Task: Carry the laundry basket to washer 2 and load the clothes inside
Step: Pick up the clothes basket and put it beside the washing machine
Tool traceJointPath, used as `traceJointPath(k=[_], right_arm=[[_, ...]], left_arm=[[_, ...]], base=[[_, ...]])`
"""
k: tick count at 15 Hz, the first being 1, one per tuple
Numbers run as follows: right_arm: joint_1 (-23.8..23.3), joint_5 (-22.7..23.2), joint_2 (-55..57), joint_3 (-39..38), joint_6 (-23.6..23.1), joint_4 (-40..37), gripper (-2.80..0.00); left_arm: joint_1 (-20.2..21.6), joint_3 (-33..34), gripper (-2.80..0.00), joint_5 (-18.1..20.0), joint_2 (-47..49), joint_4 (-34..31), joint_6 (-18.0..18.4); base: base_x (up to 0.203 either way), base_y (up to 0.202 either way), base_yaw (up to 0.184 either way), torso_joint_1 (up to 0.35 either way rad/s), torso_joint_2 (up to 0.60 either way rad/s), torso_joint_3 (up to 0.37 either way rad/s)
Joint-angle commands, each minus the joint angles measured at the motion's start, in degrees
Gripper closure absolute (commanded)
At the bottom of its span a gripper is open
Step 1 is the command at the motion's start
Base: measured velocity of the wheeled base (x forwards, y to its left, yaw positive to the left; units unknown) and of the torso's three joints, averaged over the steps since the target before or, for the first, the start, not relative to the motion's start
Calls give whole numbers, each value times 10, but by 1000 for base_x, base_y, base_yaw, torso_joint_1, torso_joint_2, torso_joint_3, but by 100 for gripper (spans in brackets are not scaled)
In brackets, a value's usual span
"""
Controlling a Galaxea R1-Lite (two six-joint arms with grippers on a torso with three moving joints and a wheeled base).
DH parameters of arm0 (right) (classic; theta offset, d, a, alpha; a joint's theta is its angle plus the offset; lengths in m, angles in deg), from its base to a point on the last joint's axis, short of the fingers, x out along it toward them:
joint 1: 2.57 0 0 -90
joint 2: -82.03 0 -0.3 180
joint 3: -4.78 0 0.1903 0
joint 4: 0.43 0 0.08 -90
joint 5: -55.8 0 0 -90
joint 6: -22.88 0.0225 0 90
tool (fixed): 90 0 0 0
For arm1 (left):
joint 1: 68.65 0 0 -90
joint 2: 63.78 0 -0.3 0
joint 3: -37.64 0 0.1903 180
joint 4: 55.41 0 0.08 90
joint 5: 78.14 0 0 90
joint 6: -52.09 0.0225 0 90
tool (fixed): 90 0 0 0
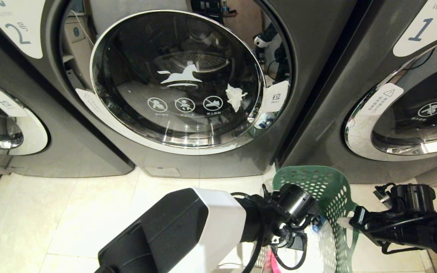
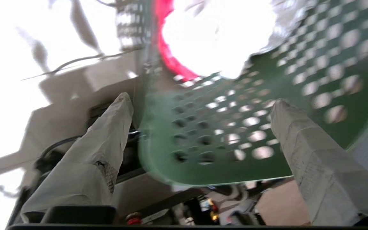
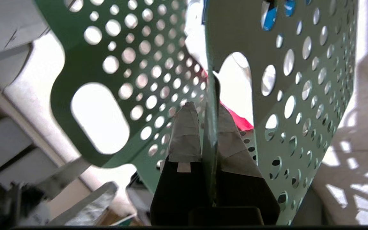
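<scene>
Head view: I'm facing washer 2 (image 1: 173, 76), door shut, w/ washer 1 (image 1: 412, 94) at 3 o'clock. The laundry basket (image 1: 328, 197) sits on the floor at 5 o'clock.

Left wrist view: left gripper (image 2: 200, 108) fingers spread wide astride the basket wall, gripping nothing; the clothes (image 2: 216, 35) lie inside.

Right wrist view: right gripper (image 3: 203, 127) fingers pressed on the basket rim. I'd keep that pinch firm, back the left clear, then go for the door handle before any clothes.
</scene>
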State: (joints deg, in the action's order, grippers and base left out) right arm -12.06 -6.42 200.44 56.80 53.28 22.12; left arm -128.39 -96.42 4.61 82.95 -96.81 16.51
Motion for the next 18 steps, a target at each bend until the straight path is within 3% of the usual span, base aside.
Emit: traceJointPath(k=[1, 4, 10, 16, 18], right_arm=[[-16, -1, 44, 27, -4, 2, 0], [-19, -25, 70, 58, -40, -2, 0], [-18, -41, 81, 72, -63, -16, 0], [-19, -42, -27, 15, -66, -41, 0], [-22, -46, -61, 2, -96, -74, 0]], left_arm=[[10, 0, -280, -22, 3, -22, -2], [15, 1, -280, -68, 4, -31, 2], [16, 1, -280, -69, -12, -32, 1], [16, 1, -280, -69, -46, -32, 0], [16, 1, -280, -69, -49, -32, 0]], base=[[0, 0, 0, 0, 0, 0], [0, 0, 0, 0, 0, 0], [0, 0, 0, 0, 0, 0], [0, 0, 0, 0, 0, 0], [0, 0, 0, 0, 0, 0]])
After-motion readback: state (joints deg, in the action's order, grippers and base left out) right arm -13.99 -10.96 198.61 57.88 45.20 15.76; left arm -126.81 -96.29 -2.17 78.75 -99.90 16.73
